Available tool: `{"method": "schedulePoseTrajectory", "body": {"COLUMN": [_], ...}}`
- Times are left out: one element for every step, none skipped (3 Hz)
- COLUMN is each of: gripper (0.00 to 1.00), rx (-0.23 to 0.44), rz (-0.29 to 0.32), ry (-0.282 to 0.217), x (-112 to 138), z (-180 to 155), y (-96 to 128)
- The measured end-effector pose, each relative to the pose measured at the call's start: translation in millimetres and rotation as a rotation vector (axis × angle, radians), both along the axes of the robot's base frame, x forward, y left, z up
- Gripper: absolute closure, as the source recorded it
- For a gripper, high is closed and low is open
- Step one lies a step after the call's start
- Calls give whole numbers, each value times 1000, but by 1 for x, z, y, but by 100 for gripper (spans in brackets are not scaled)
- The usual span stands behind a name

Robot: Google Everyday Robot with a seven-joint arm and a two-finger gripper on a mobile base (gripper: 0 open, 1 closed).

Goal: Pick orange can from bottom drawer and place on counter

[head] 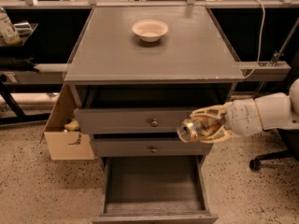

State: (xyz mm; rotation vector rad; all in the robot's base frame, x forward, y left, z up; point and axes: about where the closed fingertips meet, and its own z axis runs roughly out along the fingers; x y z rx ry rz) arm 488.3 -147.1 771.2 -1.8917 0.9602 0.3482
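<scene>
Pincer (200,128) clenched on orange can (190,131), can held sideways in mid-air w/ silver end facing left, in front of the two upper drawers, right of their knobs. Bottom drawer (154,183) open below it. Desk (154,59) above carries cream bowl (150,30) nr back edge.

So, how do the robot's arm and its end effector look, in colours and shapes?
The arm is a thick, smooth, glossy white tube with rounded segments and a thin dark seam around it; no cables or markings show. The end effector, in front of the grey knobbed drawers, has curved, pale yellowish-cream fingers.
</scene>
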Motion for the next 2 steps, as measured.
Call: {"method": "schedulePoseTrajectory", "body": {"gripper": [100,100], "rx": [13,43], "rz": [-49,-104], "ry": [-9,-36], "x": [17,31], "z": [37,84], "y": [-20,-46]}}
